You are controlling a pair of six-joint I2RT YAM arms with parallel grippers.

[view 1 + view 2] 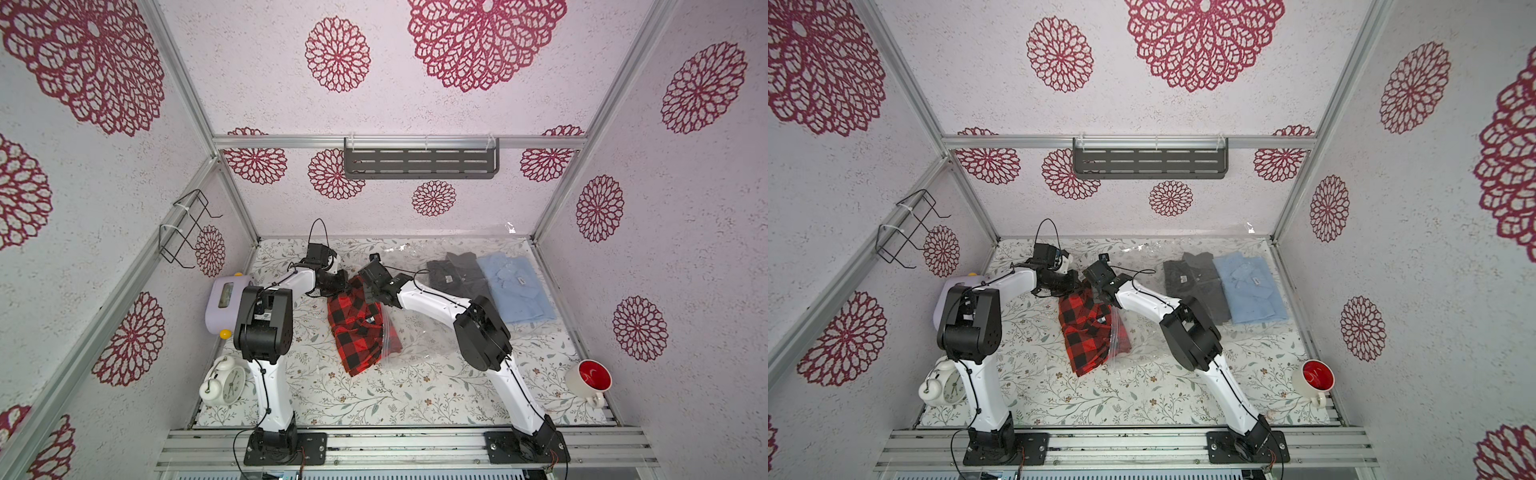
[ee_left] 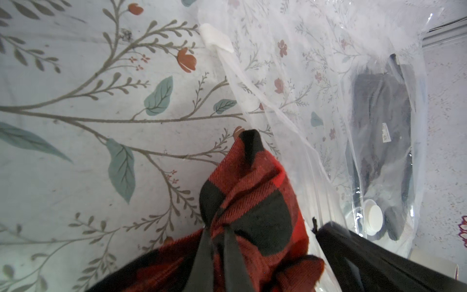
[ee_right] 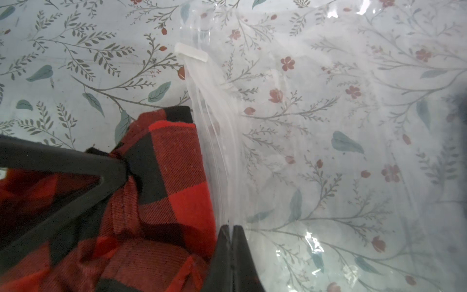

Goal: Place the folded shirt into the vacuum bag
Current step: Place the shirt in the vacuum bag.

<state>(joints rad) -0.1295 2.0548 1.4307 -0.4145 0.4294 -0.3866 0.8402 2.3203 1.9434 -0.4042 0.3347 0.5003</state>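
**Feeding the folded shirt into the bag mouth**

The left gripper [image 2: 218, 228] is clamped on a bunched corner of the red-and-black folded shirt [image 1: 355, 328]. The shirt lies on the table [image 1: 332, 399] against the zip strip [image 3: 214, 126] of the vacuum bag [image 3: 316, 151], with one edge apparently under the plastic. The right gripper [image 3: 231, 227] pinches the bag's lip. The insertion step is in hand. The next move probably calls for raising the lip and drawing the shirt sideways inside.

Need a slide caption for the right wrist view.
Wrist close-up: right gripper shut on the vacuum bag at its zip edge, red-and-black plaid shirt bunched beside it on the floral tablecloth.
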